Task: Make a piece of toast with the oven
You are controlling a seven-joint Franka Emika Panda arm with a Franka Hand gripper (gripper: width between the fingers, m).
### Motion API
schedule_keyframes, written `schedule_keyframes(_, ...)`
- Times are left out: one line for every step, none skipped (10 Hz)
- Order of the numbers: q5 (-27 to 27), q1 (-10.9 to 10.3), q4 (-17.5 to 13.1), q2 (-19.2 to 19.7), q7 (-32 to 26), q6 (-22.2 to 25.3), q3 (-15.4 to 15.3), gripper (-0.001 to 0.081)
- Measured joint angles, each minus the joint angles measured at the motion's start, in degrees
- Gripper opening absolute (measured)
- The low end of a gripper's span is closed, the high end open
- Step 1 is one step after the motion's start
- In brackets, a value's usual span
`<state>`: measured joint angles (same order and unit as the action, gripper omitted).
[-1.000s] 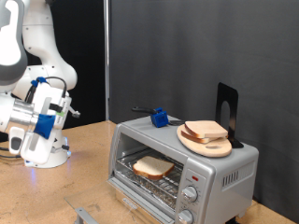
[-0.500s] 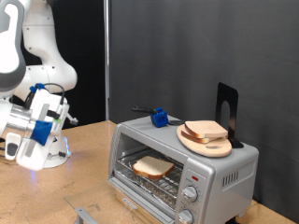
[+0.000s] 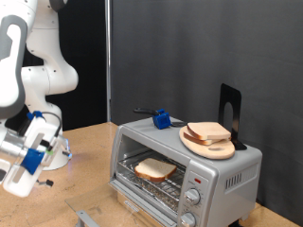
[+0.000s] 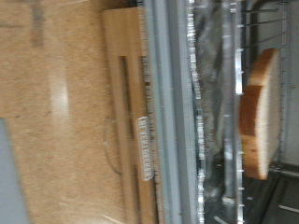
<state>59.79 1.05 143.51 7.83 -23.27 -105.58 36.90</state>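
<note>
The oven [image 3: 189, 172] stands on the wooden table at the exterior view's right, with its door folded down at the front. A piece of toast [image 3: 154, 169] lies flat on the wire rack inside. In the wrist view the toast [image 4: 260, 112] shows edge-on behind the oven's silver front [image 4: 170, 112]. My gripper [image 3: 47, 151] hangs low at the exterior view's left, well away from the oven, with nothing seen between its fingers. Its fingers do not show in the wrist view.
A round light-wood board [image 3: 201, 145] with more bread slices [image 3: 209, 132] sits on the oven's top, beside a black-handled tool [image 3: 162, 119] with a blue block on it and a black stand [image 3: 230, 112]. A wooden slotted piece [image 4: 126, 112] lies on the table before the oven. The robot's white base [image 3: 57, 156] stands at left.
My hand has swung down and to the exterior view's left, away from the oven. The toast, board and oven have not moved.
</note>
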Motion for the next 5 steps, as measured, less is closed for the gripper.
schedule_keyframes(0.7, 0.0, -0.7, 2.2, -1.3, 0.0, 0.0, 0.0805)
schedule_keyframes(1.2, 0.0, -1.3, 4.2, -2.3, -0.3, -0.2, 0.0805)
schedule_keyframes(2.2, 0.0, -1.8, 6.1, -3.5, -1.0, -0.5, 0.0805)
schedule_keyframes(3.7, 0.0, -2.2, 7.9, -5.0, -1.3, -1.0, 0.0805)
schedule_keyframes(5.2, 0.0, -2.7, 9.7, -6.6, -1.3, -1.7, 0.0805)
